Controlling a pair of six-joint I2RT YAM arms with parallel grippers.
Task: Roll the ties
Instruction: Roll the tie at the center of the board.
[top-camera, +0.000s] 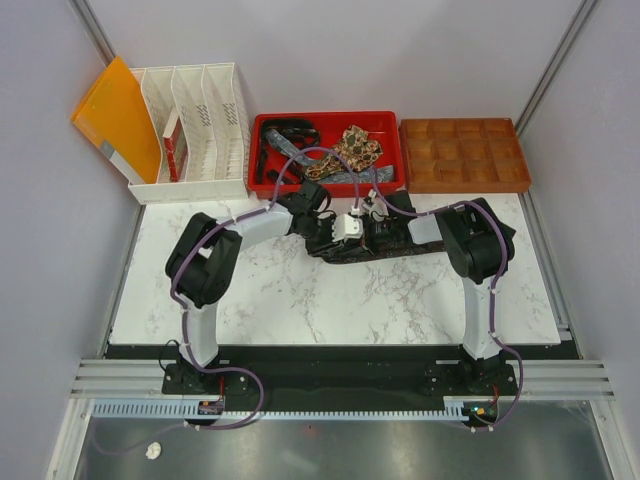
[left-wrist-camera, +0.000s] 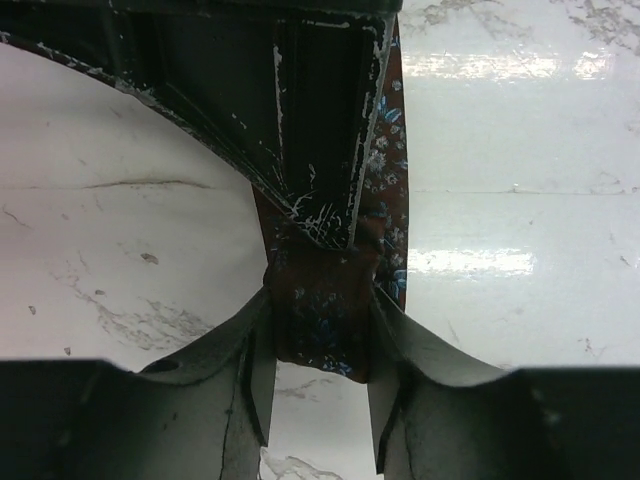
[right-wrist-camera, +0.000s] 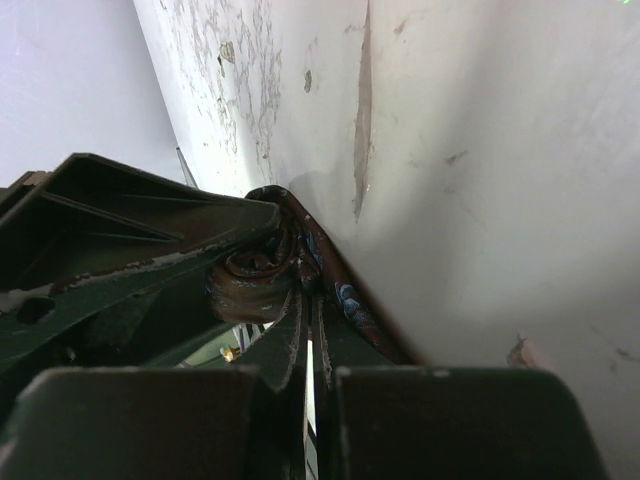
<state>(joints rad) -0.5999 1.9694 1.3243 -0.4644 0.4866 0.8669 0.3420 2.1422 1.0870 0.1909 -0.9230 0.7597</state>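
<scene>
While the left gripper (left-wrist-camera: 321, 300) clamps half-open jaws round the partly rolled dark-brown, blue-flowered fabric tie (left-wrist-camera: 322, 330) at the marble tabletop's (left-wrist-camera: 520, 200) back centre, rolling looks under way. The next move calls for another turn without slackening the coil. Only the right wrist view shows the spiral end-on (the right gripper (right-wrist-camera: 310, 315), closed tight, sits at its outer edge).

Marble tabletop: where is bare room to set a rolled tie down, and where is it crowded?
Free: the front strip of tabletop between the left arm and right arm, and the corner in front of the brown tray, right of that arm. Crowded: mid-back, where both arms meet over the dark tie beside the red tray.
</scene>
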